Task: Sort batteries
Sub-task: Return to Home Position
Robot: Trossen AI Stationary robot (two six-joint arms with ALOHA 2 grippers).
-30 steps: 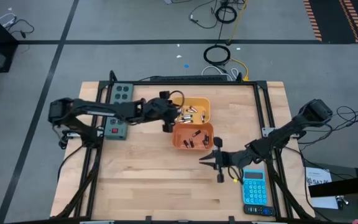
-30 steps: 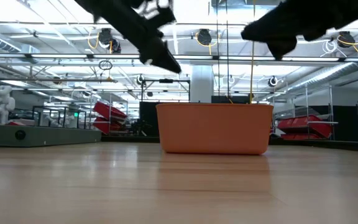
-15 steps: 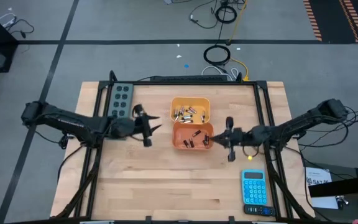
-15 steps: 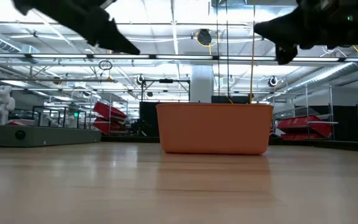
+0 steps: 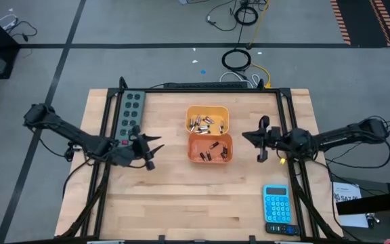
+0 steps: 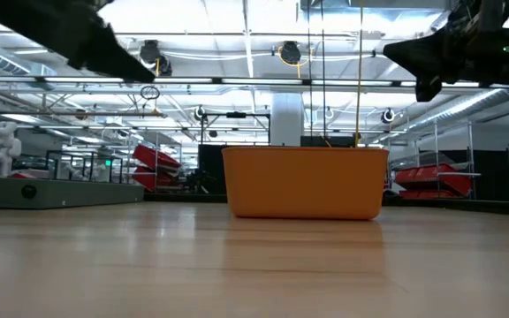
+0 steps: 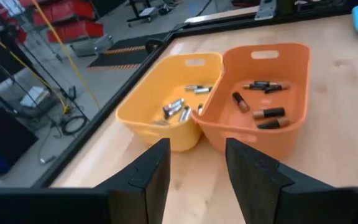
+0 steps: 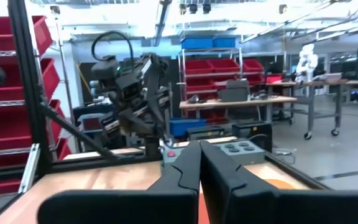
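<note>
Silvery batteries (image 7: 178, 107) lie in the yellow bin (image 5: 219, 113). Dark batteries (image 7: 263, 102) lie in the orange bin (image 5: 193, 153), which stands against the yellow bin's near side on the table. My left gripper (image 5: 152, 148) is open and empty, above the table to the left of the bins; its fingers frame both bins in the left wrist view (image 7: 196, 168). My right gripper (image 5: 247, 136) is shut and empty, above the table to the right of the bins, pointing at them; it also shows in the right wrist view (image 8: 199, 155). The low view shows only the orange bin's wall (image 6: 306, 183).
A blue calculator (image 5: 277, 203) lies near the table's near right corner. A grey-green power strip (image 5: 131, 107) lies along the left frame rail, beside my left arm. Black frame rails run along the table's left, far and right sides. Bare wood lies in front of the bins.
My left gripper has drawn back from over the bins toward the table's left edge and a little nearer. My right gripper has gone from beside the calculator toward the far and right edges, level with the bins. The bins and batteries have stayed put.
</note>
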